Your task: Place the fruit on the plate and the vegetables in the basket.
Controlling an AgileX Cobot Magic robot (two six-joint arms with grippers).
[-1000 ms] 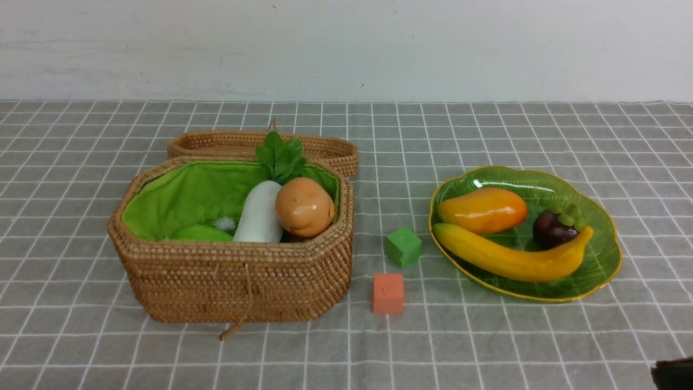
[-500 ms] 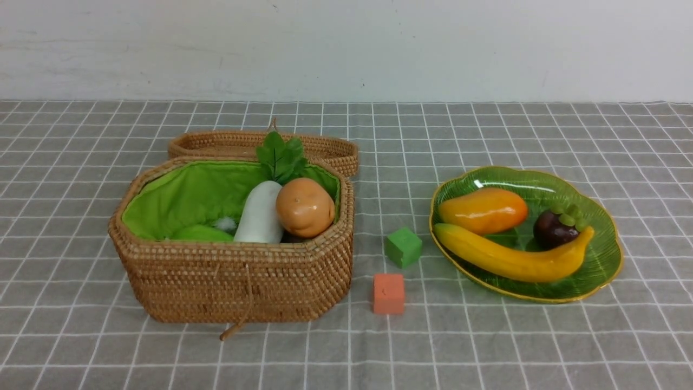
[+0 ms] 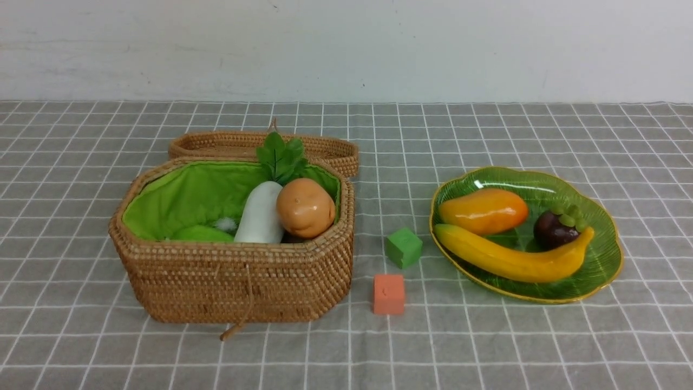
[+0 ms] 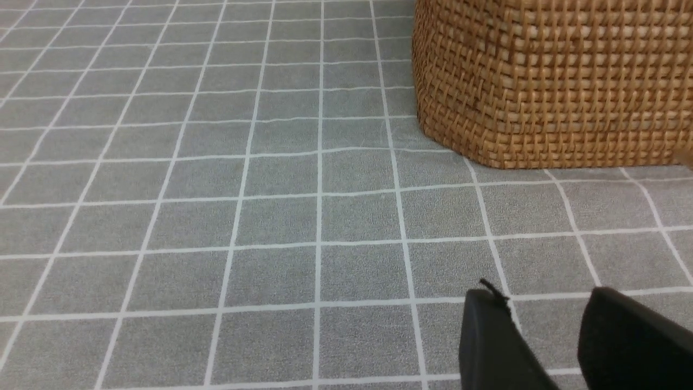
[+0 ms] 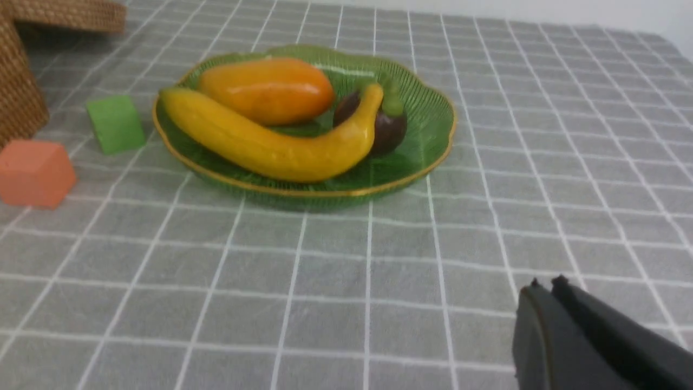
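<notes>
With the right arm gone from the front view's lower-right corner, the right gripper [image 5: 547,287] closed and empty and the left gripper [image 4: 541,303] part-open and empty, mango [image 3: 483,210], banana [image 3: 511,256] and mangosteen [image 3: 556,227] lie on the plate [image 3: 606,265] at right and radish [image 3: 261,214] and potato [image 3: 305,207] in the basket [image 3: 233,281] at left, so sorting looks finished.

Front camera looks forward and down across the whole surface [image 3: 487,352]. Left wrist camera sits low, close by the basket [image 4: 552,81] wall; right wrist camera faces the plate [image 5: 433,146] nearby, both shared with front.

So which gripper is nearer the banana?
Right. The right gripper is shut above the cloth with the banana in view; the left gripper sits by the basket.
</notes>
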